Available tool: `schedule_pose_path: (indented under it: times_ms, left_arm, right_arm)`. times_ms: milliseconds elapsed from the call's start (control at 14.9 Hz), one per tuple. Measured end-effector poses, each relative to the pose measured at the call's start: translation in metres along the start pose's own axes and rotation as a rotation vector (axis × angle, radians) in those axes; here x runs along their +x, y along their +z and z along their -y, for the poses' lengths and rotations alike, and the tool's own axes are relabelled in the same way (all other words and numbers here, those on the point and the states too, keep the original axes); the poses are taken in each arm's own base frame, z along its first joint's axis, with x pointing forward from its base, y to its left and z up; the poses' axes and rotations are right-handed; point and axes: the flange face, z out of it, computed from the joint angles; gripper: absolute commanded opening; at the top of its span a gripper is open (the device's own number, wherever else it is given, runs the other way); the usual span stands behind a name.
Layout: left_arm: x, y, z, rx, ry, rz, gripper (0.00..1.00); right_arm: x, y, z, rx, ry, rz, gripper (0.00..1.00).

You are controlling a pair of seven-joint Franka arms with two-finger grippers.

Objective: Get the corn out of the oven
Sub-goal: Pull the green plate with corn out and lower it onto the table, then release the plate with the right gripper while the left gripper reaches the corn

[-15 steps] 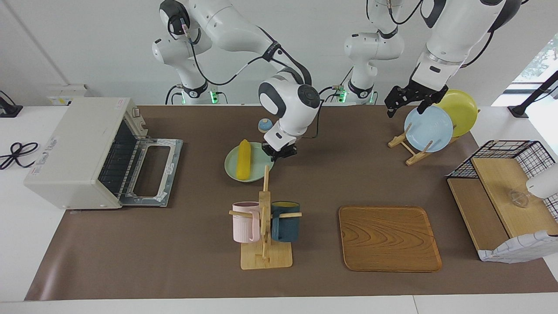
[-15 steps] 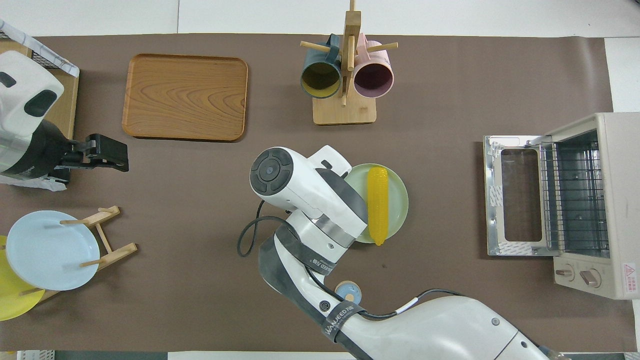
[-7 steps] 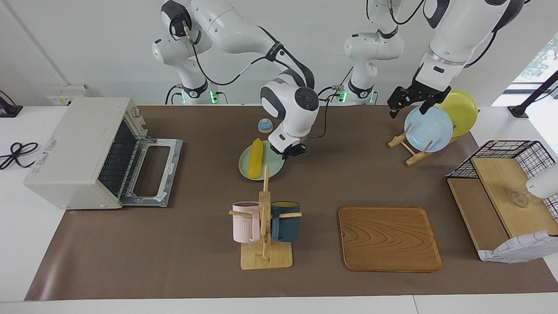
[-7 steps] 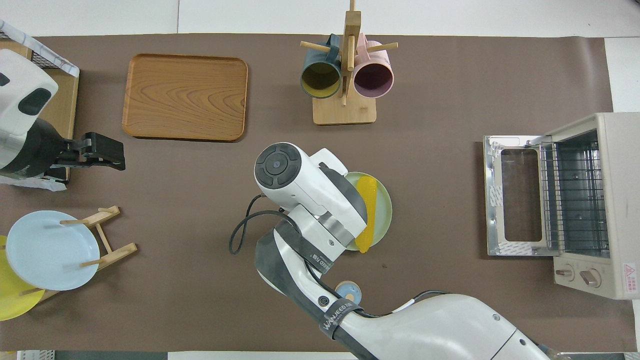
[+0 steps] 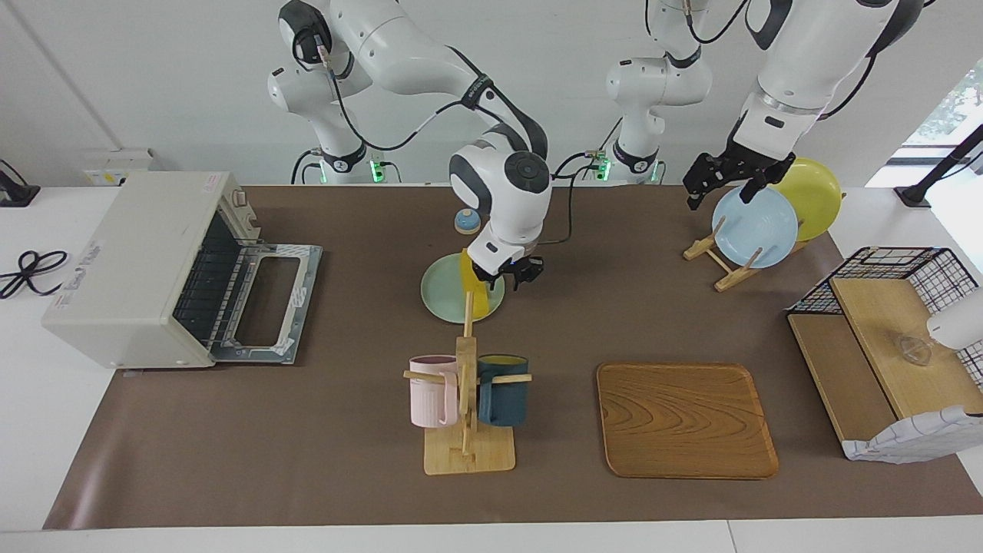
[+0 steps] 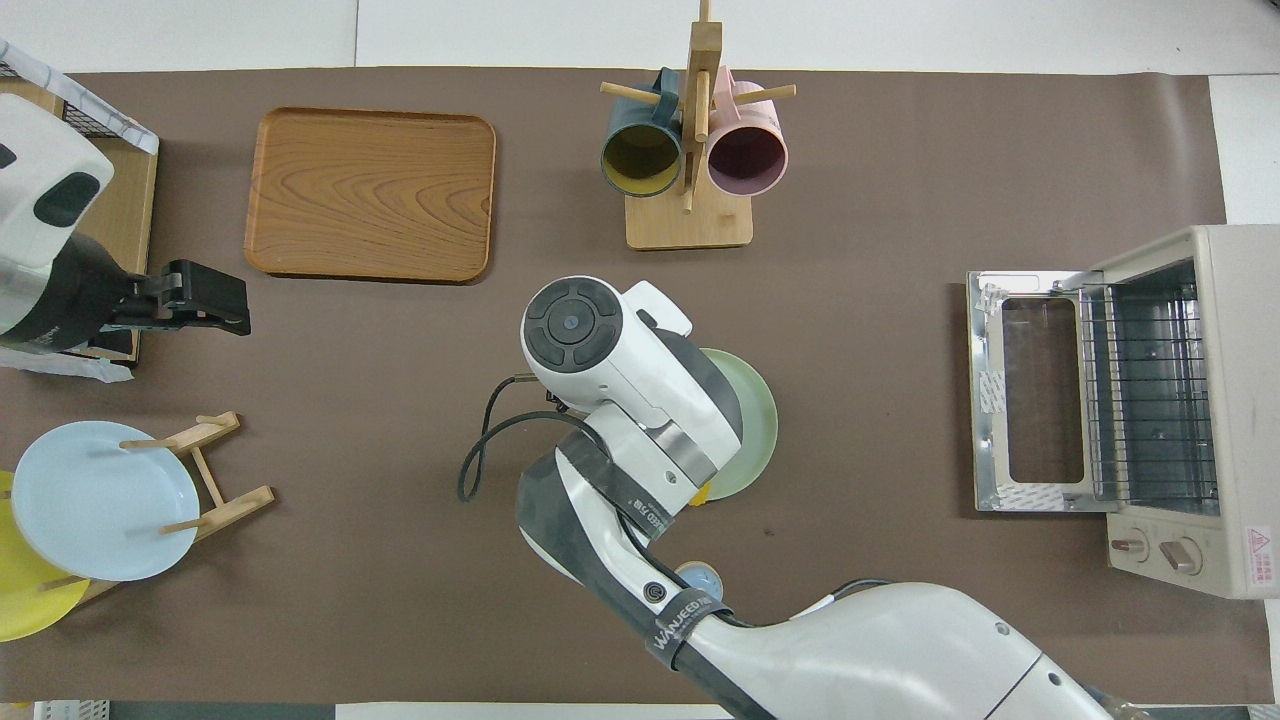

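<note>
Facing view: oven (image 5: 146, 265) sits at the right arm's end of the desk (image 5: 322, 430), door dropped open and flat, wire rack visible, nothing yellow inside. Corn (image 5: 475, 290) is out of the oven, on the pale green plate (image 5: 444, 290) near mid-desk, on the plate's side toward the left arm's end. Only part of the cob shows; its upper end is hidden under the right pincer (image 5: 508, 270) and the mug rack post crosses in front of it.

Right pincer is low over the plate's edge at the corn's end; cannot tell whether its fingers are spread or pinching the cob, or whether they touch it at all.

Left pincer (image 5: 726, 178) hangs high in the air at the left arm's end, farther from the robots than the plate stand with the light blue plate (image 5: 754, 227); fingers look spread, holding nothing. Yellow plate (image 5: 812, 196) stands in the same stand, beside the blue one.

Overhead view: right arm's wrist covers most of the green plate (image 6: 752, 420); only a small yellow tip of corn (image 6: 698, 495) peeks out at the plate's rim nearest the robots. Small blue knob-like item (image 6: 697, 577) lies nearer the robots than the plate. Mug rack (image 6: 690, 150) with pink and dark blue mugs stands farther from the robots than the plate, wooden tray (image 6: 372, 195) beside it toward the left arm's end.
</note>
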Motion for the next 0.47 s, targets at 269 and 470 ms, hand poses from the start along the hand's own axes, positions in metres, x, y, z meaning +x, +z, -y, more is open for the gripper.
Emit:
schedule_pose_path:
  times_ms: [269,470]
  left_arm:
    - [0.003,0.001,-0.001,-0.004,0.0,-0.014,1.0]
    - [0.004,0.013,-0.01,-0.004,0.019,-0.009,1.0]
  right_arm:
    - [0.016,-0.054,-0.093,-0.089,-0.008,0.037,0.0]
    - [0.012,-0.034,-0.127,-0.187,0.005,0.065,0.0]
